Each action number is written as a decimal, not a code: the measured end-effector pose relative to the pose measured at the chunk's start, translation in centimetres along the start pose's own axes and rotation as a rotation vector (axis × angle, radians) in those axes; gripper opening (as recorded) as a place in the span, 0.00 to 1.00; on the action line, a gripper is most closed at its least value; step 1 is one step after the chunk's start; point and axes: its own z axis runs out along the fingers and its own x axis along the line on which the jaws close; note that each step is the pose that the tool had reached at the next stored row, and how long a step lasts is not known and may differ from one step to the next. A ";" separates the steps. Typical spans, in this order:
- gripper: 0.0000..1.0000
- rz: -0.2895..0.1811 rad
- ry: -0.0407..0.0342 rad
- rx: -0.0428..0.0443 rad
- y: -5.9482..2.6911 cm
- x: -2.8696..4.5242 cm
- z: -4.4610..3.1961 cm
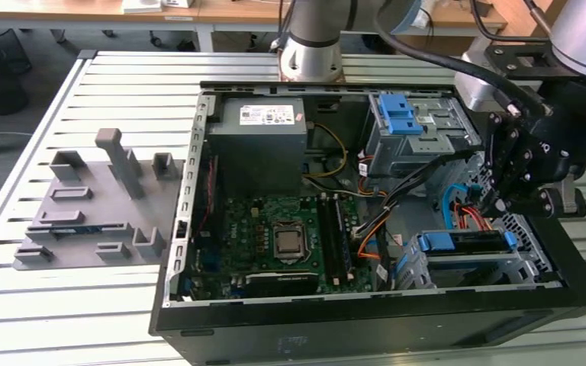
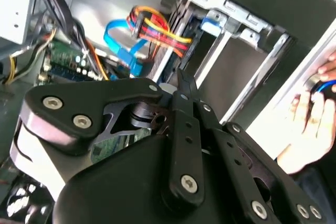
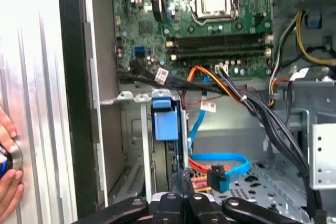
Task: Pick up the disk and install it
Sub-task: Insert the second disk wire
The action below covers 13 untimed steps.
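Note:
The disk (image 1: 462, 242) sits in a slot of the lower grey drive cage (image 1: 507, 271), near the front of the open computer case on the exterior view's right. Its blue bracket end (image 3: 166, 118) faces out of the cage, and the drive body is mostly hidden inside. A bit of that blue end (image 2: 210, 25) also shows in the second wrist view. My gripper (image 1: 512, 200) hangs just above the cage, apart from the disk. In the first wrist view its black fingers (image 3: 181, 181) meet with nothing between them, so my gripper (image 2: 184, 85) is shut and empty.
Orange, red and blue cables (image 3: 218, 166) lie beside the cage, under the gripper. A second cage with a blue-latched tray (image 1: 399, 114) stands at the case's back. The motherboard (image 1: 283, 240) and power supply (image 1: 257, 141) lie further in. A person's hand (image 3: 7, 179) rests on the table beside the case. A grey fixture (image 1: 94, 213) stands to the exterior view's left.

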 end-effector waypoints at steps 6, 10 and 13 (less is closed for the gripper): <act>0.11 0.001 -0.0192 -0.0049 0.03 0.00 -0.01; 0.11 -0.001 -0.0141 -0.0781 0.01 0.00 -0.01; 0.11 -0.002 -0.0111 -0.1189 -0.01 -0.01 -0.01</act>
